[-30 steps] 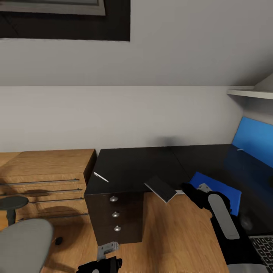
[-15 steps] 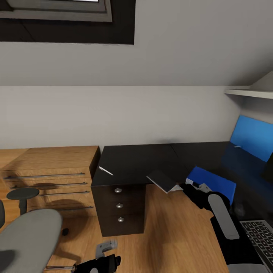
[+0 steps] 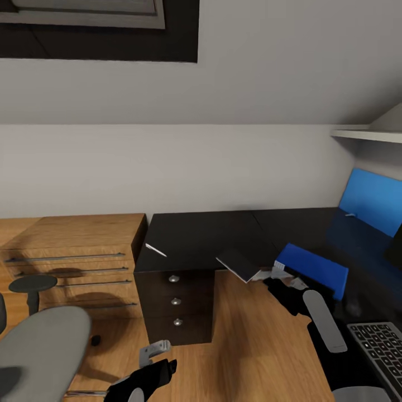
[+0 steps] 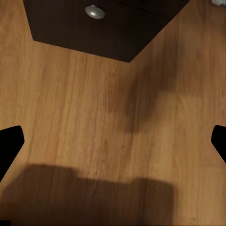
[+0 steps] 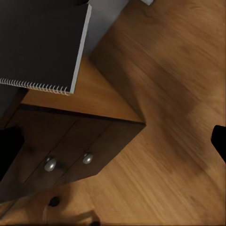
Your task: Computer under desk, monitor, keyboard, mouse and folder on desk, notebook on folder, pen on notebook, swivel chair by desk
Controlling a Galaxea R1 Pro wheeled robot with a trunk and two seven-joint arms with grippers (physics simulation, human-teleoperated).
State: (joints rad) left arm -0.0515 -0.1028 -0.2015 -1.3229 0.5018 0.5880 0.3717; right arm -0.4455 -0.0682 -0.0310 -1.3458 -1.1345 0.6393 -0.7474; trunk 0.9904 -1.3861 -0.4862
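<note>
A low oak-wood drawer unit (image 3: pixel 72 251) w/ long metal bar handles is being shown standing on the wood-plank floor (image 3: pixel 251 346), its back against the pale grey wall (image 3: pixel 223 167). Just beside it, a dark drawer cabinet (image 3: pixel 176 301) w/ 3 round silver knobs is being seen, also on the floor. A dark-framed window (image 3: pixel 100 28) is being cut off by the top-left corner of the head view. A white shelf (image 3: pixel 363 135) is being carried high on the wall, at the right edge.

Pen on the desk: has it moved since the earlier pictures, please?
No. The pen keeps its spot near the desk's left end, above the drawers; only the camera shifted.
</note>
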